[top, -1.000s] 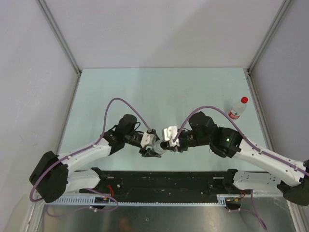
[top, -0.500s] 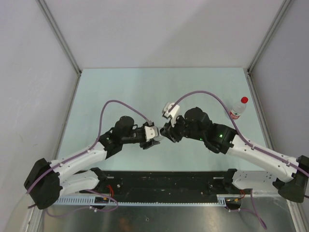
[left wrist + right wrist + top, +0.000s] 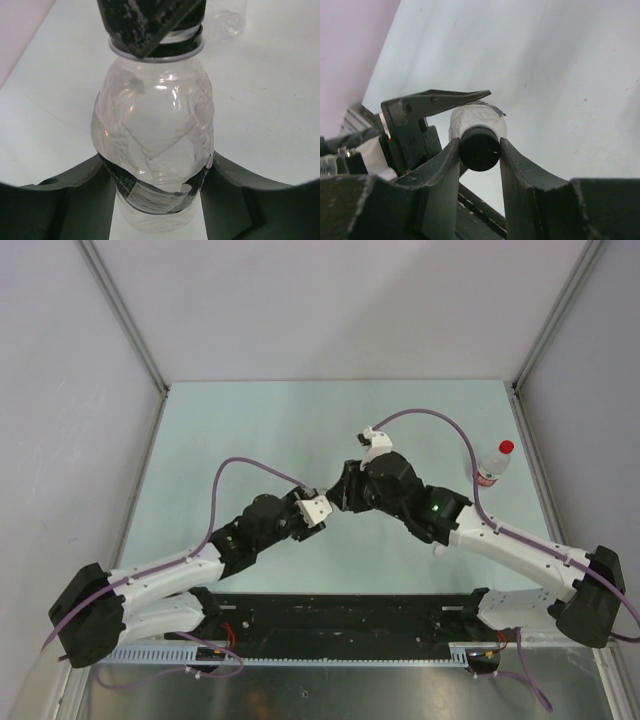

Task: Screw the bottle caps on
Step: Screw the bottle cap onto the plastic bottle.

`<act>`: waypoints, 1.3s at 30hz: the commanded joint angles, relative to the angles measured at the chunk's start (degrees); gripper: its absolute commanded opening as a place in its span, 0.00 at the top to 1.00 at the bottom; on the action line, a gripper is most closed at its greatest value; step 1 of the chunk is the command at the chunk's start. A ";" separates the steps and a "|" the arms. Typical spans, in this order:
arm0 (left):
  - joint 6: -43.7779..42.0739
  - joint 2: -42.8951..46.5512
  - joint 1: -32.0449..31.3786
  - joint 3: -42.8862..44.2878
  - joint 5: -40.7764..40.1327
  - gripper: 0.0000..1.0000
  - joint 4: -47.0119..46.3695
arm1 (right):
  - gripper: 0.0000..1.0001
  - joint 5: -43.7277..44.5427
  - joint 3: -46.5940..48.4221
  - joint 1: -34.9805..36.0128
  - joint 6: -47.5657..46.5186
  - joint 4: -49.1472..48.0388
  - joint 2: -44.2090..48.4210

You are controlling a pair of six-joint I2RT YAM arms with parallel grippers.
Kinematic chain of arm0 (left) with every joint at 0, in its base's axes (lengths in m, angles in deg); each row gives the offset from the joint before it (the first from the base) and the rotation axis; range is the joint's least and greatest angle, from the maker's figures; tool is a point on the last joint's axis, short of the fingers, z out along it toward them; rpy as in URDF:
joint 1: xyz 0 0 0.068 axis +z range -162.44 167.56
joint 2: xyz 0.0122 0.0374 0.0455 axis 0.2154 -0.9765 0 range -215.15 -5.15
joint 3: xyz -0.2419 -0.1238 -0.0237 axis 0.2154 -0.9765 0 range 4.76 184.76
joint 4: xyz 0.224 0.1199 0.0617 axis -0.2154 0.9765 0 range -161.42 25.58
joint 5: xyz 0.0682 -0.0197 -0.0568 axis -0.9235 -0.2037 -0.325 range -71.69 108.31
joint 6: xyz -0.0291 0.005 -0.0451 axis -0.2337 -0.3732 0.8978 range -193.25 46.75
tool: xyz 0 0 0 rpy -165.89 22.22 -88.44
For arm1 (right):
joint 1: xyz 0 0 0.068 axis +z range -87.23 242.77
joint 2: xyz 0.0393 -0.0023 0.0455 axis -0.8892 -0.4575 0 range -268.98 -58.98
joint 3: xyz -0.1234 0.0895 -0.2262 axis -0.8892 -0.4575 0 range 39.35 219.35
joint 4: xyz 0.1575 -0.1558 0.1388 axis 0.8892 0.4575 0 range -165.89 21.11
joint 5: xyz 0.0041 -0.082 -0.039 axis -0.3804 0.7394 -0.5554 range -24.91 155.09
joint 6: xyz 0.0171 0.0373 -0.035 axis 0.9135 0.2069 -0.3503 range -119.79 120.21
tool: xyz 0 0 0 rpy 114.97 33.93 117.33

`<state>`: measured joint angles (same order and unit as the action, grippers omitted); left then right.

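A small clear bottle [image 3: 152, 120] with a dark label band is clamped at its lower body by my left gripper [image 3: 157, 172], which is shut on it. A black cap [image 3: 479, 148] sits on the bottle's neck. My right gripper [image 3: 479, 146] is shut on that cap, one finger pressing each side. In the top view the left gripper [image 3: 318, 508] and the right gripper [image 3: 343, 498] meet tip to tip above the middle of the table, and they hide the bottle. A second bottle [image 3: 492, 464], with a red cap and a red-and-white label, stands at the right.
The pale green table [image 3: 250, 430] is walled on three sides, with metal posts at the back corners. The arm bases and a black rail [image 3: 340, 615] run along the near edge. Another clear bottle [image 3: 227, 15] shows far off in the left wrist view.
Both grippers have moved together away from the near edge toward the table's middle, keeping the bottle and cap between them. The right wrist has turned, swinging its white camera mount upward.
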<state>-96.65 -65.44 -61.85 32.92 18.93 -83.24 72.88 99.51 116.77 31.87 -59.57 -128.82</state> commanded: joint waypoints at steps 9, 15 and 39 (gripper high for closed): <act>-0.55 1.25 -2.01 0.06 0.63 0.80 -14.89 | 0.79 4.46 0.07 -2.22 5.40 -3.96 0.63; 0.83 1.61 -2.02 0.47 6.05 0.79 -11.96 | 0.25 1.61 0.06 -2.52 -9.94 -5.67 6.66; -3.36 1.97 5.08 2.50 45.35 0.79 -1.68 | 0.01 -19.00 -19.53 -2.82 -36.79 -16.89 38.89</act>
<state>-97.37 -65.82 -59.70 33.38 51.74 -85.45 65.56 79.65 114.02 1.56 -78.87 -89.59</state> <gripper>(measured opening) 0.615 0.992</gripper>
